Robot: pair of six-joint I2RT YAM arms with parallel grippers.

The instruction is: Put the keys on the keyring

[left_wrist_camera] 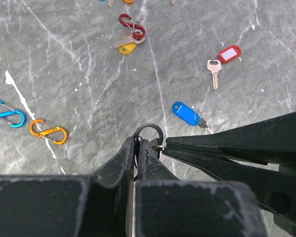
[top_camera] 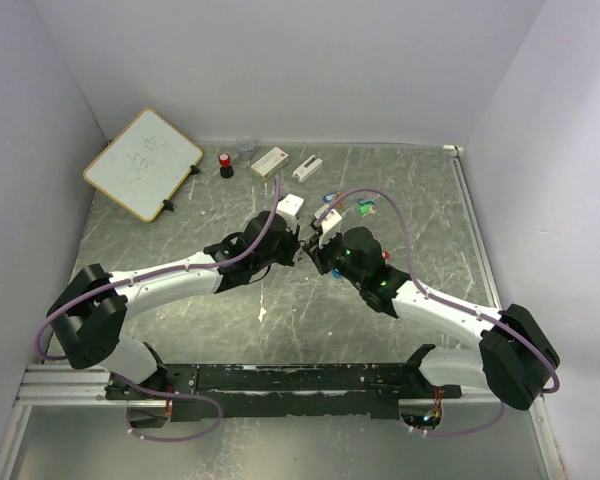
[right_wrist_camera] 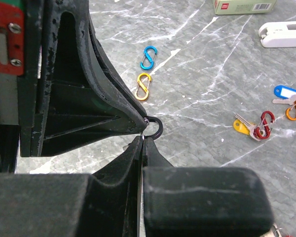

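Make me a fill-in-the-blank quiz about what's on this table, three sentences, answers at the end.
1. The keyring pinched in the left end effector is ____ in colour.
2. The key lying nearest it on the table has a ____ tag.
3. Right beside the blue clip lies an ____ clip.
Missing words: black; blue; orange.

I read a grey marbled table (left_wrist_camera: 64, 74), streaked white. Lying on it: red-tagged key (left_wrist_camera: 222, 61), blue-tagged key (left_wrist_camera: 186, 113) near it, yellow-tagged key (left_wrist_camera: 127, 47) touching a red clip (left_wrist_camera: 132, 25). Blue clip (left_wrist_camera: 7, 113) and orange clip (left_wrist_camera: 49, 132) lie side by side, well apart from the keys.
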